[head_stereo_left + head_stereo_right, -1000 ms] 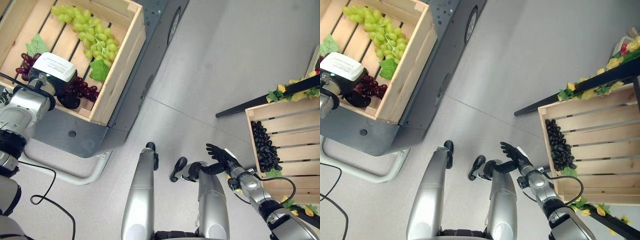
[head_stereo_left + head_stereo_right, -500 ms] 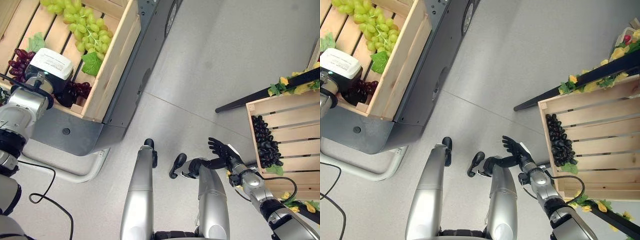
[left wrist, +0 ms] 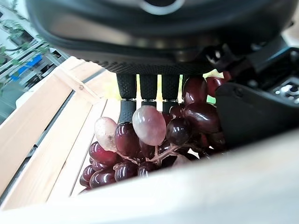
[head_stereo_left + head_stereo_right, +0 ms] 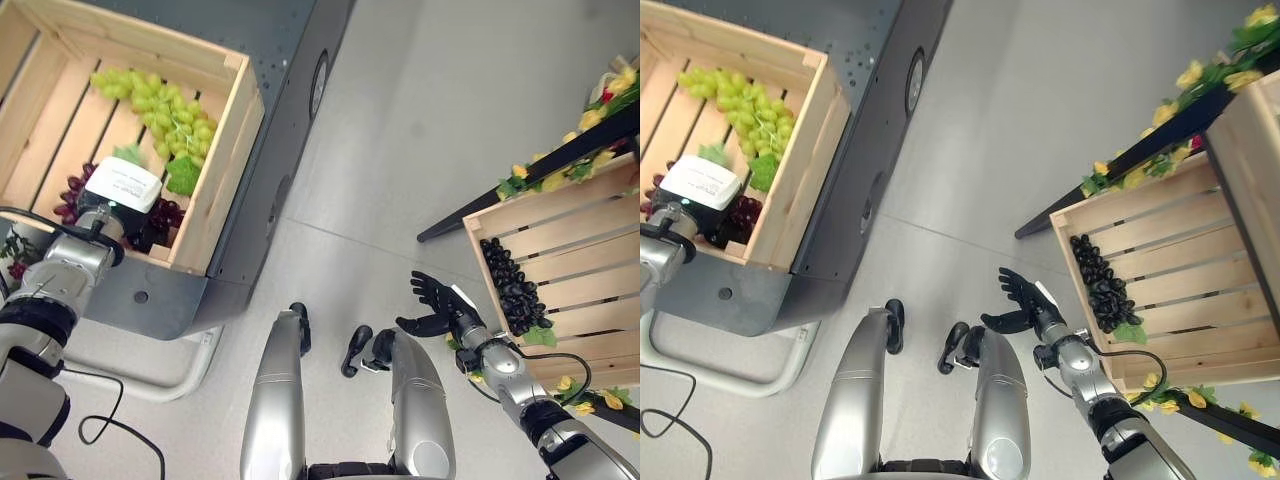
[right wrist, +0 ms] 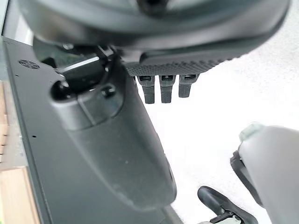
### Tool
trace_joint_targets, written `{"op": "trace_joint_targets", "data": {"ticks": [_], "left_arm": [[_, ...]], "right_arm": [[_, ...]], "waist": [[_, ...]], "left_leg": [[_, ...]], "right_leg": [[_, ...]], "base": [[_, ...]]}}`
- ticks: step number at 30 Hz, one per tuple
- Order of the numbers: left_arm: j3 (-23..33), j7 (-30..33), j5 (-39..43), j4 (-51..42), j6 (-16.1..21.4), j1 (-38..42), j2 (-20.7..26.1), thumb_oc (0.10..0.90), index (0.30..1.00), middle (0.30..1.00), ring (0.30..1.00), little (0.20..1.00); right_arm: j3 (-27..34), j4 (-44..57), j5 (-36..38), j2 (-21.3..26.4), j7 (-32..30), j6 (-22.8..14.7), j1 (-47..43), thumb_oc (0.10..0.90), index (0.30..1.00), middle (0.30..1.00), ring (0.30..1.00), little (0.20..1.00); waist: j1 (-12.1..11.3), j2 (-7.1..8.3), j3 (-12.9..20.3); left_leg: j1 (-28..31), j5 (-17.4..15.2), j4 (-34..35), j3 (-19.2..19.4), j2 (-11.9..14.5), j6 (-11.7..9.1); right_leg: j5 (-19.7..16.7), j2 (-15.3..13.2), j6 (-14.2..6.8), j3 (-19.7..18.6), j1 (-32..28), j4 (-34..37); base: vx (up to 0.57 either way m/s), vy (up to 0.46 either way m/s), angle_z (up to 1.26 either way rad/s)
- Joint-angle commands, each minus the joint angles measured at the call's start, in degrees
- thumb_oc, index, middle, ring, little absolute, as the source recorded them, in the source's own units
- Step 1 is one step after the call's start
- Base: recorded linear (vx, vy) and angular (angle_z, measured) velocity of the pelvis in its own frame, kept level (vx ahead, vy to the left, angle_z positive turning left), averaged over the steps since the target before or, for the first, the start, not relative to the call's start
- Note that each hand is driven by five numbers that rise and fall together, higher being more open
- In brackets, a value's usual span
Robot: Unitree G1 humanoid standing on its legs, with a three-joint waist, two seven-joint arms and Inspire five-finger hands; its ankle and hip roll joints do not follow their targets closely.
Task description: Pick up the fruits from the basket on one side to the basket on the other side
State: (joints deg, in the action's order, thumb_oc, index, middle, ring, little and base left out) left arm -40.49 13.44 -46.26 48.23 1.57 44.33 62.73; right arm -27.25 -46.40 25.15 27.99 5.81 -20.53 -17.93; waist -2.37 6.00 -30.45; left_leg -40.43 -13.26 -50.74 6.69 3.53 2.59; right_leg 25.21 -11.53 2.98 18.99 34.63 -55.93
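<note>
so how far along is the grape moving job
Done: a black grape bunch lies in the right wooden crate. In hand: the left hand curls round the dark red grape bunch in the left wooden crate. Left: the green grape bunch. The right hand is open.

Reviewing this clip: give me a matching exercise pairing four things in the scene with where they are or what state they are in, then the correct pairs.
Things:
1. bunch of green grapes
2. bunch of dark red grapes
3. bunch of black grapes
4. right hand

Places or states:
A. in the wooden crate on the robot's right
B. open, over the grey floor
C. lying free in the wooden crate on the robot's left
D. between the fingers and thumb of the left hand

Pairs: 1-C, 2-D, 3-A, 4-B
</note>
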Motion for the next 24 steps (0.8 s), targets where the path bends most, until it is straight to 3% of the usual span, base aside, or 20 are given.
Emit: {"op": "trace_joint_targets", "data": {"ticks": [1,8,9,17,21,24], "left_arm": [[9.1,6.0,16.0,4.4,-2.8,-4.4,2.9,0.4,0.3,0.3,0.3,0.3],[22.3,14.1,30.3,5.2,1.0,-10.9,-0.1,0.4,0.3,0.3,0.3,0.3],[25.6,14.9,36.2,4.9,2.2,-12.1,-1.0,0.4,0.3,0.3,0.3,0.3],[41.2,12.4,57.5,-0.6,8.4,-16.1,-5.1,0.4,0.3,0.3,0.3,0.3],[42.6,11.5,60.5,-2.3,9.3,-16.2,-5.4,0.4,0.3,0.3,0.3,0.3],[44.2,10.1,67.7,-6.1,12.6,-16.2,-6.2,0.4,0.3,0.3,0.3,0.3]], "right_arm": [[5.1,3.7,0.1,3.2,-0.2,-2.4,1.8,0.8,0.9,0.9,0.9,0.9],[5.0,6.9,-1.9,1.5,-1.7,-1.7,4.2,0.8,0.9,0.9,0.9,0.9],[4.8,7.9,-2.3,1.0,-2.2,-1.4,4.9,0.8,0.9,0.9,0.9,0.9],[4.9,14.2,-5.5,-1.5,-3.9,-1.6,10.0,0.8,0.9,0.9,0.9,0.9],[4.8,15.7,-5.4,-1.7,-4.4,-1.5,10.7,0.8,0.9,0.9,0.9,0.9],[4.3,18.6,-5.0,-3.0,-6.5,-2.2,11.5,0.8,0.9,0.9,0.9,0.9]], "waist": [[-2.2,-3.65,0.7],[-2.2,-4.45,2.4],[-2.0,-4.53,3.1],[-1.4,-5.24,7.3],[-1.2,-5.56,8.1],[-1.2,-6.8,10.1]], "left_leg": [[10.6,-5.8,5.8,1.8,-1.6,0.5],[15.9,-4.3,11.0,1.9,-2.2,0.3],[17.0,-4.1,12.2,1.9,-2.4,0.4],[24.0,-3.3,19.2,1.7,-3.7,0.9],[25.4,-3.1,20.8,1.7,-3.9,1.0],[28.9,-2.5,24.3,1.4,-4.5,1.1]], "right_leg": [[-4.0,-0.4,-2.8,0.4,-6.9,5.5],[-5.2,-0.4,-3.2,0.0,-11.4,9.7],[-5.5,-0.4,-3.4,0.0,-12.3,10.7],[-7.5,-0.6,-4.9,-0.4,-17.8,16.8],[-8.1,-0.6,-5.4,-0.4,-19.0,18.2],[-9.5,-0.5,-6.5,-0.6,-22.1,21.9]], "base": [[0.0,0.004,-0.07],[0.01,-0.01,-0.02],[0.05,-0.026,-0.01],[0.07,-0.036,0.01],[0.05,-0.036,0.0],[0.06,-0.083,0.02]]}}
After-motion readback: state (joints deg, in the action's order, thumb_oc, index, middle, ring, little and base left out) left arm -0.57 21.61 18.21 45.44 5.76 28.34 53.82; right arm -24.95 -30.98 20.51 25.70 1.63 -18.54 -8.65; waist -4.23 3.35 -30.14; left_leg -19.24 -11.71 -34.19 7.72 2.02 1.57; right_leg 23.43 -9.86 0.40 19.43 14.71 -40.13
